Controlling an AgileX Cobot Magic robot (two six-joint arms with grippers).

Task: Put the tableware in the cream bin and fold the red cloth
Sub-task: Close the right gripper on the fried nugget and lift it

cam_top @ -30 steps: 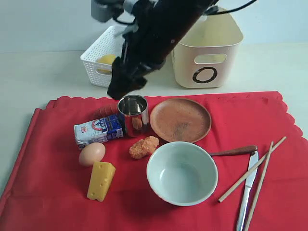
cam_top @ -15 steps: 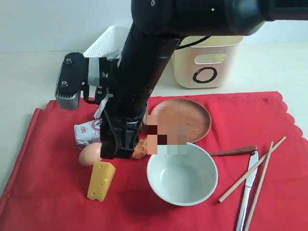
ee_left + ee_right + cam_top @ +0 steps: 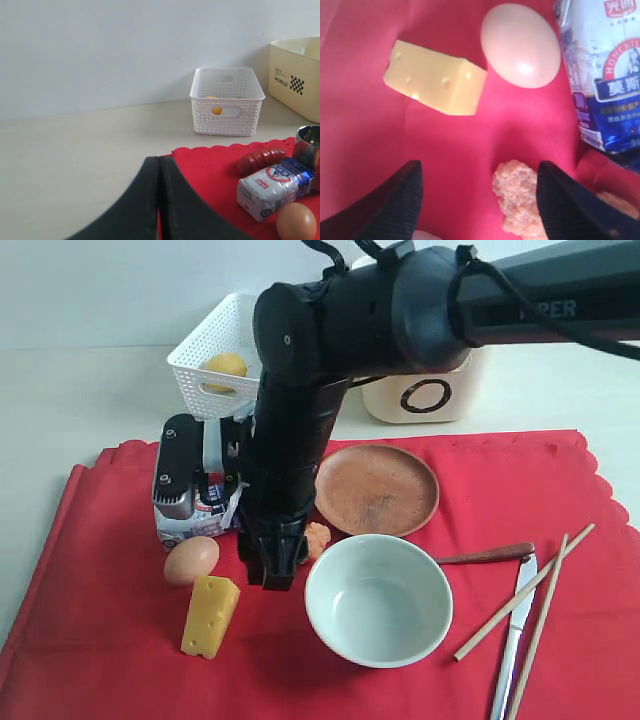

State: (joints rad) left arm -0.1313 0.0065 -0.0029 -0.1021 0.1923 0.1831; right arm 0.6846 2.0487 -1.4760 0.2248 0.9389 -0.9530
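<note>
The red cloth [image 3: 100,640] lies flat under everything. My right gripper [image 3: 278,575] hangs open, low over the cloth between the egg and the pale bowl [image 3: 378,600]. In the right wrist view its jaws [image 3: 479,172] stand wide, with a fried nugget [image 3: 517,200] by one finger and nothing held. The wooden plate [image 3: 375,488] lies behind the bowl. Spoon [image 3: 487,554], knife [image 3: 513,635] and chopsticks [image 3: 530,600] lie at the right. The arm hides the steel cup in the exterior view; it shows as cup [image 3: 310,150]. The cream bin [image 3: 430,395] stands behind. My left gripper [image 3: 159,161] is shut and empty.
An egg [image 3: 191,560], a cheese wedge [image 3: 209,615] and a milk carton [image 3: 190,525] lie left of the right gripper. A sausage [image 3: 260,159] lies behind the carton. The white perforated basket [image 3: 215,355] holds a lemon [image 3: 226,365], left of the bin.
My right arm has come down from above the cup to low over the cloth by the nugget, and now hides the cup. Its jaws have stayed open.
</note>
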